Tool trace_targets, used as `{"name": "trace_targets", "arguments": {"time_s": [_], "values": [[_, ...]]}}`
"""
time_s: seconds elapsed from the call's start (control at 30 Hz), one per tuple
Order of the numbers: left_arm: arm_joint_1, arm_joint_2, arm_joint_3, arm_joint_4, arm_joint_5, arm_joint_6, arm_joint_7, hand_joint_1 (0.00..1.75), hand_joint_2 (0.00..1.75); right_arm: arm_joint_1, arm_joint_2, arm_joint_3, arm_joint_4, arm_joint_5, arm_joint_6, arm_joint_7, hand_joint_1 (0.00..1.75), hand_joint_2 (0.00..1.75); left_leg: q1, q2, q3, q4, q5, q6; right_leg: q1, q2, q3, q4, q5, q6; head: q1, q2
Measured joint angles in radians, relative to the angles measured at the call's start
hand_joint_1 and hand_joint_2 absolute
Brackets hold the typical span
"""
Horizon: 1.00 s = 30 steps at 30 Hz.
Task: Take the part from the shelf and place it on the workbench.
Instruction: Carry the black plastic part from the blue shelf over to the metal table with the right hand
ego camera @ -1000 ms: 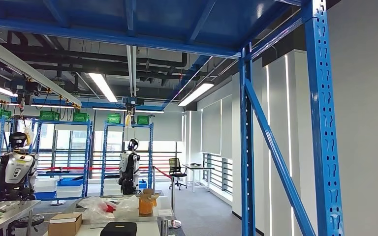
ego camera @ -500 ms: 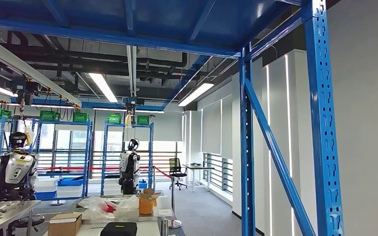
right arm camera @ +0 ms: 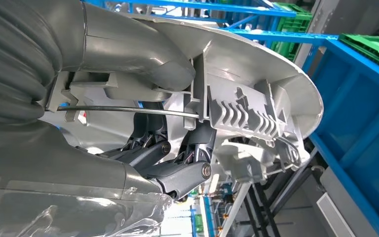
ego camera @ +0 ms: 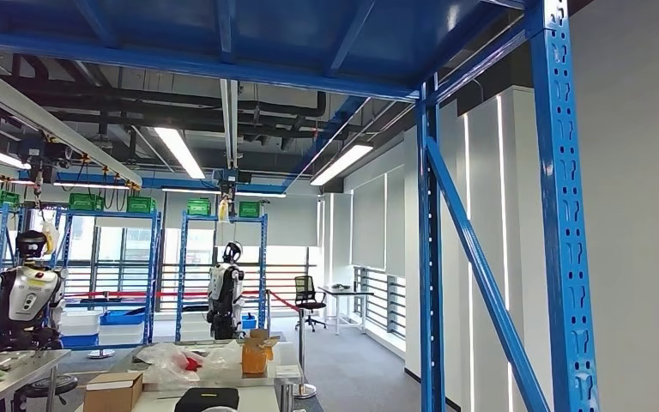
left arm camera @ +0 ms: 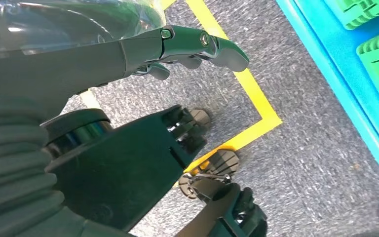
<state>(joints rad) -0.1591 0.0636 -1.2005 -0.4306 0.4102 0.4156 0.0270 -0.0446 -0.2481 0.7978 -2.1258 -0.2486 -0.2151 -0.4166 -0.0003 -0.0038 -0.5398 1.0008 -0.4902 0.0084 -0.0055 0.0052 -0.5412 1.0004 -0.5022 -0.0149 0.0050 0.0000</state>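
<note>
Right robot hand (right arm camera: 177, 148) grips grey part (right arm camera: 246, 108); left robot hand (left arm camera: 143, 113) hangs empty, fingers apart

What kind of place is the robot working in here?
Most likely a robot test hall or workshop. Tall blue racks hold green crates, other humanoid robots stand on the floor, and worktables carry boxes and bags. The right hand holds a grey part.

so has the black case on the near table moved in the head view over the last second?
No. The black case sits in the same spot beside the cardboard box, left of the blue shelf upright.
</note>
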Motion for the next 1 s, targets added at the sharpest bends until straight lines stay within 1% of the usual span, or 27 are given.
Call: {"name": "trace_targets", "arguments": {"time_s": [0.23,0.4,0.5,0.73,1.0], "values": [[-0.001,-0.012,0.0,0.009,0.005,0.035,-0.035,0.0,1.75,-0.004,0.0,0.012,-0.011,0.012,-0.011,0.004,1.75,1.75,0.0,0.0,0.0,0.0,0.0,0.0,0.0,0.0,0.0,0.0,0.0,-0.001,0.0,0.0],[0.001,-0.018,0.013,0.013,0.045,0.067,-0.095,0.0,1.75,-0.004,-0.001,0.019,-0.019,0.052,-0.044,0.024,1.75,1.75,0.0,0.0,0.0,0.0,0.0,0.0,0.0,0.0,0.0,0.0,0.0,-0.001,0.0,0.0],[0.005,-0.025,0.033,0.017,0.094,0.067,-0.134,0.0,1.75,-0.003,-0.001,0.023,-0.024,0.076,-0.065,0.036,1.75,1.75,0.0,0.0,0.0,0.0,0.0,0.0,0.0,0.0,0.0,0.0,0.0,-0.001,0.0,0.0],[0.013,-0.041,0.095,0.028,0.167,0.043,-0.184,0.0,1.75,-0.003,-0.001,0.033,-0.035,0.096,-0.095,0.047,1.75,1.75,0.0,0.0,0.0,0.0,0.0,0.0,0.0,0.0,0.0,0.0,0.0,-0.001,0.0,0.0],[0.016,-0.054,0.134,0.039,0.184,0.039,-0.195,0.0,1.75,-0.005,-0.001,0.041,-0.037,0.1,-0.109,0.056,1.75,1.75,0.0,0.0,0.0,-0.001,0.0,0.0,0.0,0.0,0.0,0.0,0.0,-0.001,0.0,0.0]]}}
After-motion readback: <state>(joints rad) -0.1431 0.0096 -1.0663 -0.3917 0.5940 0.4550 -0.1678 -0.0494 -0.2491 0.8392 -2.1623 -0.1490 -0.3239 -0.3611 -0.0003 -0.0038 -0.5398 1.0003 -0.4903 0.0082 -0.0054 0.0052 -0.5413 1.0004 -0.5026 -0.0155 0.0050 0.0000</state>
